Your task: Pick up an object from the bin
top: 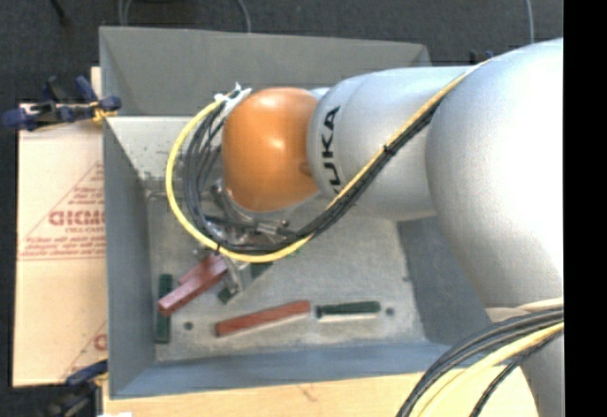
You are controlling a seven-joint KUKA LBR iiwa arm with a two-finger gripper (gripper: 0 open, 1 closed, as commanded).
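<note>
1. A short reddish-brown flat bar [193, 285] lies in the lower-left part of the grey metal bin [285, 366]. It is tilted, with its lower end toward the left wall and its upper end running under the end effector [226, 269]. Whether it is gripped cannot be told.
2. A longer reddish-brown flat strip [264, 318] lies nearly level on the floor, near the lower wall and apart from the short bar.
3. A slim dark green stick [348, 311] lies in line with the strip, at its right end.
4. A small dark green piece [162, 324] lies by the left wall.

Red bar [263, 318] lies near bin [128, 244] front.
</note>
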